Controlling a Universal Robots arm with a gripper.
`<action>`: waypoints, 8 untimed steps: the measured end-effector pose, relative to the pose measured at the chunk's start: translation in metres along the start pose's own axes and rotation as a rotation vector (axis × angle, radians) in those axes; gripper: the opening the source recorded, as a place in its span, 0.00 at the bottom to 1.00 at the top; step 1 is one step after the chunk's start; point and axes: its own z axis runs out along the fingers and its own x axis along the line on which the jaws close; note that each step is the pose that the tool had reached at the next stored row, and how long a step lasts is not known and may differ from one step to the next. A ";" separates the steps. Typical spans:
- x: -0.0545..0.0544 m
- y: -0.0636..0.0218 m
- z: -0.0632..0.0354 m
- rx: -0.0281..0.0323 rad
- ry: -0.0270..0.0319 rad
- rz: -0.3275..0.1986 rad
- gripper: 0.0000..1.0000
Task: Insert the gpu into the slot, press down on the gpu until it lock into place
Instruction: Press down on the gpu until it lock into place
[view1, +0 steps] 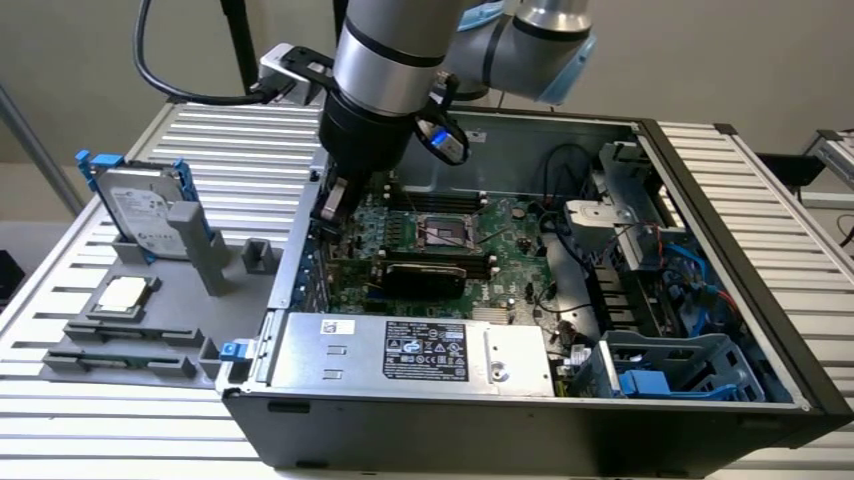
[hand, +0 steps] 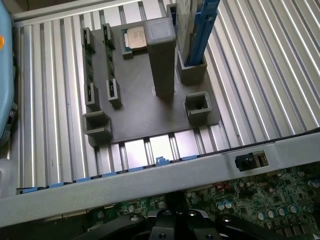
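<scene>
Motherboard (view1: 441, 245) is lying green and flat inside the open computer case (view1: 694, 330), and the card (view1: 424, 272), black and flat, is sitting across its middle, lengthwise over where the slot runs; the slot itself is too hidden to make out. Above the case's far corner, toward the exterior view's left, the gripper (view1: 334, 200) is hanging close over the board's edge, apart from the card. Its jaws are closed, with nothing between them. A silver power box (view1: 414, 352) is lying just in front of the board. Outside the case, a grey tray (view1: 147, 340) is holding a hard drive (view1: 140, 210) and a processor chip (view1: 123, 294).
</scene>
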 end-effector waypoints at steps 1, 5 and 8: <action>0.000 -0.0003 -0.0018 0.0000 0.0005 0.000 0.11; -0.002 -0.0061 -0.0102 -0.0002 0.0007 -0.001 0.11; -0.003 -0.0131 -0.0147 -0.0001 0.0013 -0.003 0.11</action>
